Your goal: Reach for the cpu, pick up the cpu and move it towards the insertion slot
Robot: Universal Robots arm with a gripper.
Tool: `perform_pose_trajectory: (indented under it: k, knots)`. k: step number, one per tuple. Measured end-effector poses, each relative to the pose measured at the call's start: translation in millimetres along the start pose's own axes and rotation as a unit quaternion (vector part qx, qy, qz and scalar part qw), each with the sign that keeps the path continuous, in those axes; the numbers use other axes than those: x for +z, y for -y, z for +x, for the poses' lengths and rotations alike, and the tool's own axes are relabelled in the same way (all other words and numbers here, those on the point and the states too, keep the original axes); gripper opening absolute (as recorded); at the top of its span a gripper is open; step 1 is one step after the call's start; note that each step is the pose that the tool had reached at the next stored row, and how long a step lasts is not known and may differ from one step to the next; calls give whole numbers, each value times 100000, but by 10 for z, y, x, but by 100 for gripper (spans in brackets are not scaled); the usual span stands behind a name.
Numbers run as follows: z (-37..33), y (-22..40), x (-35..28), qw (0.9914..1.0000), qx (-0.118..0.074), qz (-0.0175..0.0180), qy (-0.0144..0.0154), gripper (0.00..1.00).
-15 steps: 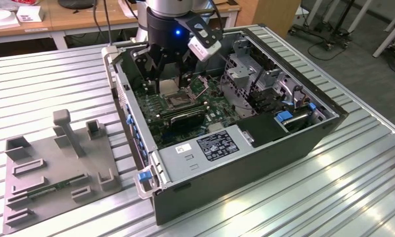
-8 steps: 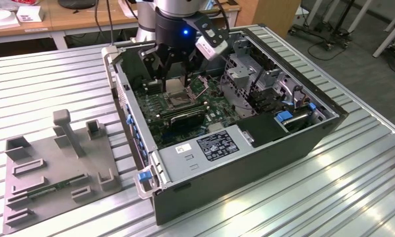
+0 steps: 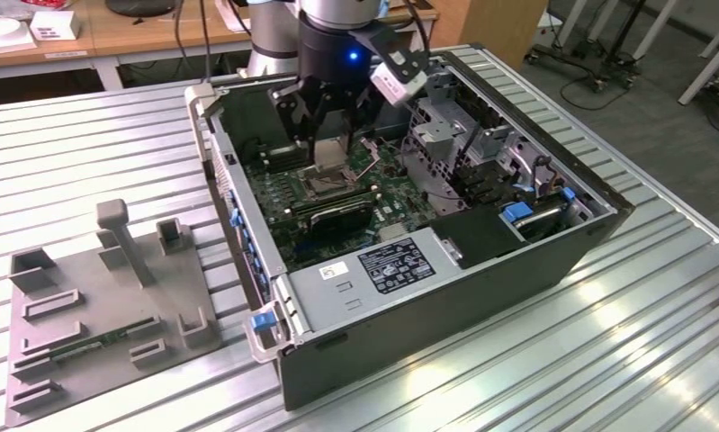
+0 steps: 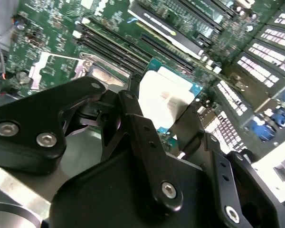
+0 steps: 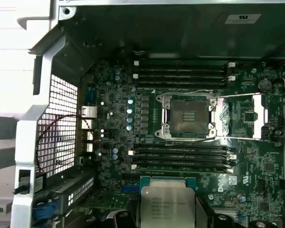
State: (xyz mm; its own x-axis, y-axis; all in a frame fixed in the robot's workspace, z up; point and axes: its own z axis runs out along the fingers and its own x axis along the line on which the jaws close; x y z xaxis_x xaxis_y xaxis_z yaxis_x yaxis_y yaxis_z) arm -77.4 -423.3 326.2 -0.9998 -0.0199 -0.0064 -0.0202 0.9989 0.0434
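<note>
Gripper point(image 4: 168, 118) closed on the cpu point(image 4: 168, 97), one dark finger either side of the chip, silvery lid facing the cameras; the first wrist view has the cpu point(image 5: 167, 204) with its pale rim at the gripper end, hanging over the motherboard point(image 5: 147, 109)

Step, as I read it: pick is done, this is the carry toward the slot. In the exterior view the gripper point(image 3: 333, 153) sits inside the open case point(image 3: 455, 297), cpu point(image 3: 333, 151) just above the slot point(image 3: 326, 186) but not down on it

Slot point(image 5: 187, 116) is open: shiny frame, dark centre, nothing seated, retention plate point(image 5: 244, 118) swung out beside it. Cpu is offset from it, with a bank of black memory slots point(image 5: 180, 159) in between

Next move calls for, in my view: shift across the memory slots until square over the frame, chip kept level, edges parallel to the socket; clear of the plate and the thin lever wires

Containers:
- case lies on its side on the slatted worktop point(image 3: 83, 144), side panel off; holds the board, drive cage, grey supply box with label point(image 3: 383, 270)
- grey fixture tray point(image 3: 95, 324) at the exterior view's left, well apart from the case; a thin green strip lies in one of its recesses
</note>
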Motion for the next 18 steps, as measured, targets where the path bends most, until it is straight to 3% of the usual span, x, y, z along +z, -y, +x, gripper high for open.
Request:
perform_pose_trajectory:
  k: [5,15,18]
  knots:
    - [-66,-49,7,100000,12,0,2,54]
    - [-90,-284,31,100000,-1,5,2,54]
    - [-91,-315,33,100000,5,1,2,54]
